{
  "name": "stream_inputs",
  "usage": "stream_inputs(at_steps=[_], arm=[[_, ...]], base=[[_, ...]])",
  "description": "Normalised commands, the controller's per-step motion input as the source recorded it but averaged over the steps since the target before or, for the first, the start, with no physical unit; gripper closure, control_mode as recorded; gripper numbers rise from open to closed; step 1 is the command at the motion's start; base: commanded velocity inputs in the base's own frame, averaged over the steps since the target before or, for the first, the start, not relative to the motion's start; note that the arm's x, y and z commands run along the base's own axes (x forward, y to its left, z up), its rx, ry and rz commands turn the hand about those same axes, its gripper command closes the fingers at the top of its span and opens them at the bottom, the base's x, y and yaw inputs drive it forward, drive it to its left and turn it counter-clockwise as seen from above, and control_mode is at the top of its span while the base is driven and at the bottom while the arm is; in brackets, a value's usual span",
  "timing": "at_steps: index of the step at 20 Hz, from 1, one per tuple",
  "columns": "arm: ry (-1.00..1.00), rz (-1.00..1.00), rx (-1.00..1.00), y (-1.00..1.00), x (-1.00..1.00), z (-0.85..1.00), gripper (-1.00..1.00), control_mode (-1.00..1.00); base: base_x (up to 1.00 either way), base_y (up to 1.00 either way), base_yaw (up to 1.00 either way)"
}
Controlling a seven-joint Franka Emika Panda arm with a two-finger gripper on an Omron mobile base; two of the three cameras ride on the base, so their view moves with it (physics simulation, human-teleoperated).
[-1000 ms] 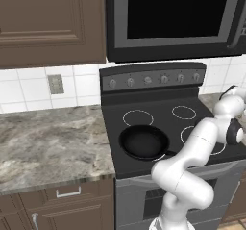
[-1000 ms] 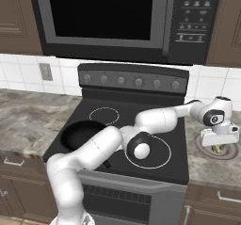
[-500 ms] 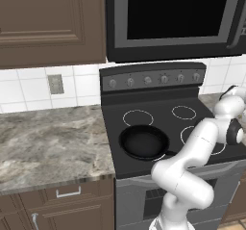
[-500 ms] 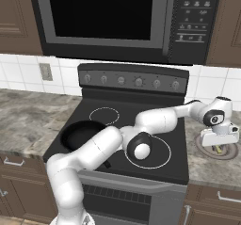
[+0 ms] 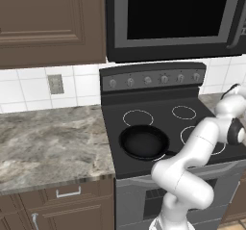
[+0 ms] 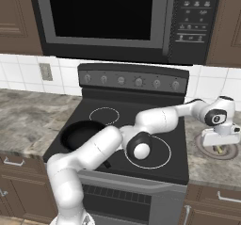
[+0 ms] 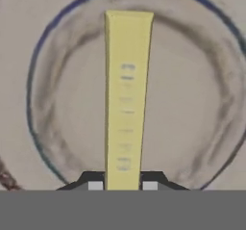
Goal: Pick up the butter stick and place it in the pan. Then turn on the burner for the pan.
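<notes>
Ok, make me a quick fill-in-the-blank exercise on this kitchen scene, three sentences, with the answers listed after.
1. The gripper is shut on the pale yellow ____ stick.
2. The stick lies over a round plate with a ____ rim.
3. The round black frying pan sits on the dark stove, and inside it is ____.

Missing words: butter; blue; empty

Butter [image 7: 123, 185] apparently clamped, arm outstretched rightward

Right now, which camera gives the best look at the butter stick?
The hand view: the butter stick runs lengthwise up the frame, pinched between the fingers, over a round plate. The right base view gives just a yellow sliver under the hand.
</notes>
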Motion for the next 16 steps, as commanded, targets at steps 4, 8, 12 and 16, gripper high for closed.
stream_inputs(at_steps=[4, 8, 12, 16], arm=[[-0.11, 0.0, 0.0, 0.33, -0.45, 0.12, 1.0, -1.0], [-0.13, 0.0, 0.0, 0.5, -0.53, 0.06, 1.0, -1.0], [-0.09, 0.0, 0.0, 0.6, -0.26, 0.09, 1.0, -1.0], [-0.04, 0.0, 0.0, 0.67, -0.26, 0.02, 1.0, -1.0]], base=[[0.0, 0.0, 0.0], [0.0, 0.0, 0.0], [0.0, 0.0, 0.0], [0.0, 0.0, 0.0]])
